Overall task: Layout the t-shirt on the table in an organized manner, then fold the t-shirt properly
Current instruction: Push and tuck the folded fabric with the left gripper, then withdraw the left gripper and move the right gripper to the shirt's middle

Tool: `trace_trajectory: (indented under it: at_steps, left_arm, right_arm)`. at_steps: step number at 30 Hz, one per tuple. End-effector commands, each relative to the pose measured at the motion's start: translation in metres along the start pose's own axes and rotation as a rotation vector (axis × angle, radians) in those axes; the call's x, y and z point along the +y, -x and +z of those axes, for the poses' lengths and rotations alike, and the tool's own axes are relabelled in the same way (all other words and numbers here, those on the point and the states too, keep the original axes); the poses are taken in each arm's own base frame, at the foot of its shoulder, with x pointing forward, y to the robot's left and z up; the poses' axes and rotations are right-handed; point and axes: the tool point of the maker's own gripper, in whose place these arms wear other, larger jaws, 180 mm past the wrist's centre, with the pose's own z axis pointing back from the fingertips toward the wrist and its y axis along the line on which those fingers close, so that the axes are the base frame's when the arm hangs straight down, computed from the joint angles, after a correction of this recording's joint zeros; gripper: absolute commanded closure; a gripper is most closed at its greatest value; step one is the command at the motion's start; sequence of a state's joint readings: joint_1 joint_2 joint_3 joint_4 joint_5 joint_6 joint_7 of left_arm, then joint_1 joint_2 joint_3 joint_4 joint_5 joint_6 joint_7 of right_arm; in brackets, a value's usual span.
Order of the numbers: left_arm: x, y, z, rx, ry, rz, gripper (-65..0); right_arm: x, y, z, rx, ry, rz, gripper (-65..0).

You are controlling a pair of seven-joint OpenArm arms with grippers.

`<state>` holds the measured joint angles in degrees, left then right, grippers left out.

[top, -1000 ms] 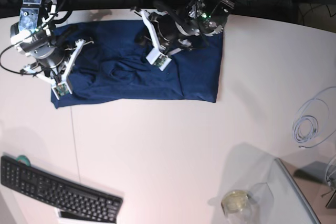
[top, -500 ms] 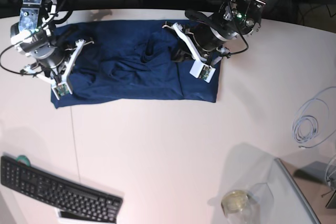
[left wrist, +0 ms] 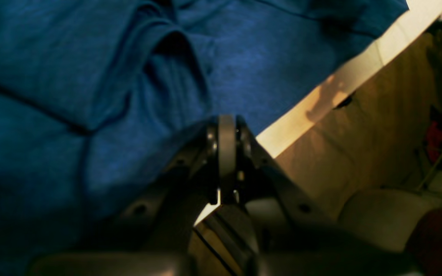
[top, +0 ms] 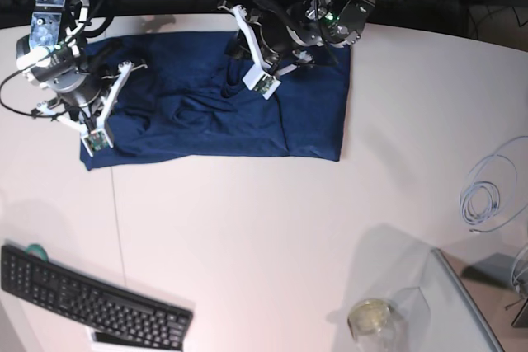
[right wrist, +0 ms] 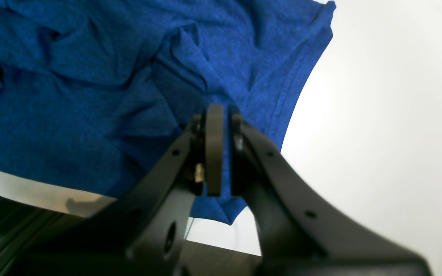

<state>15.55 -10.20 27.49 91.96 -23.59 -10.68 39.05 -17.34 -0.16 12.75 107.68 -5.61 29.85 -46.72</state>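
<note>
The navy t-shirt (top: 190,121) lies spread but wrinkled at the far side of the white table (top: 264,237), with a raised fold near its middle. My right gripper (top: 95,139) sits at the shirt's near left corner. In the right wrist view it (right wrist: 224,111) is shut above the t-shirt (right wrist: 90,76), with no cloth between the fingers. My left gripper (top: 262,86) hovers over the shirt's far middle. In the left wrist view it (left wrist: 226,126) is shut above the t-shirt (left wrist: 52,76), with no cloth seen in it, near the table's far edge (left wrist: 320,103).
A black keyboard (top: 91,298) lies at the near left. A coiled white cable (top: 487,195) lies at the right edge. A glass jar (top: 371,317) and a clear tray (top: 462,302) stand at the near right. A thin dark seam (top: 120,228) runs down the table.
My left arm swung right to the shirt's right part, then back left and farther, to the shirt's far middle. The right arm and the corner below it have not moved.
</note>
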Motion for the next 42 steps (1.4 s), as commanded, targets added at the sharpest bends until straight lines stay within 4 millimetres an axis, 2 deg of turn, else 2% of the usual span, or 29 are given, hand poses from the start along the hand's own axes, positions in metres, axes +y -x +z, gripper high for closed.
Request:
trace_trajectory:
  at_steps: [1,3,5,7,8,11,14,16,17,19,21,26,28,30,33,35,38,42]
  left_arm:
    - [-0.009,-0.01,0.001,-0.034,0.029,-0.007,0.0]
    - [-0.014,-0.012,0.001,-0.04,0.039,-0.014,0.0]
    - [-0.017,-0.024,0.006,-0.074,0.043,-0.025,0.0]
    - [-0.018,-0.043,0.018,-0.135,0.038,-0.041,0.0]
    - [-0.01,-0.047,0.028,-0.157,0.014,-0.035,0.0]
    - [0.033,-0.058,0.061,-0.23,-0.114,0.016,0.0]
    - [0.1,-0.04,0.097,-0.24,-0.298,0.108,0.0]
    - [0.142,-0.022,0.128,-0.246,-0.428,0.177,0.0]
    - [0.161,-0.014,0.146,-0.255,-0.493,0.205,0.0]
    - [0.186,0.0,0.174,-0.26,-0.568,0.229,0.0]
    - [0.205,0.015,0.193,-0.253,-0.606,0.241,0.0]
    - [0.224,0.045,0.194,-0.235,-0.603,0.314,0.0]
    - [0.231,0.055,0.199,-0.248,-0.605,0.334,0.0]
    - [0.234,0.06,0.207,-0.295,-0.61,0.331,0.0]
    - [0.235,0.072,0.215,-0.339,-0.617,0.335,0.0]
    - [0.229,0.075,0.213,-0.349,-0.589,0.313,0.0]
    - [0.221,0.071,0.209,-0.362,-0.549,0.29,0.0]
    - [0.206,0.056,0.191,-0.416,-0.509,0.306,0.0]
  right_arm:
    - [-0.005,-0.01,0.004,-0.038,0.013,0.003,-2.4]
    - [-0.003,-0.011,0.004,-0.039,0.008,0.007,-2.4]
    - [-0.002,-0.012,0.004,-0.04,0.005,0.01,-2.4]
    - [-0.001,-0.011,0.004,-0.041,0.002,0.013,-2.4]
    - [0.001,-0.011,0.004,-0.042,-0.007,0.026,-2.4]
    - [0.014,-0.009,0.01,-0.045,-0.067,0.115,-2.3]
    - [0.041,-0.017,0.019,-0.081,-0.131,0.184,-2.1]
    - [0.061,-0.022,0.021,-0.098,-0.177,0.221,-2.0]
    - [0.076,-0.025,0.021,-0.108,-0.213,0.247,-1.7]
    - [0.108,-0.03,0.023,-0.126,-0.289,0.303,0.0]
    - [0.142,-0.035,0.028,-0.15,-0.368,0.375,0.0]
    - [0.202,-0.045,0.042,-0.208,-0.506,0.56,0.0]
    - [0.222,-0.048,0.036,-0.209,-0.546,0.58,0.0]
    - [0.234,-0.054,0.021,-0.183,-0.531,0.544,0.0]
    - [0.245,-0.067,0.008,-0.184,-0.502,0.532,0.0]
    - [0.244,-0.075,0.001,-0.194,-0.474,0.499,0.0]
    - [0.25,-0.077,-0.007,-0.176,-0.452,0.463,0.0]
    - [0.254,-0.07,-0.016,-0.138,-0.428,0.416,0.0]
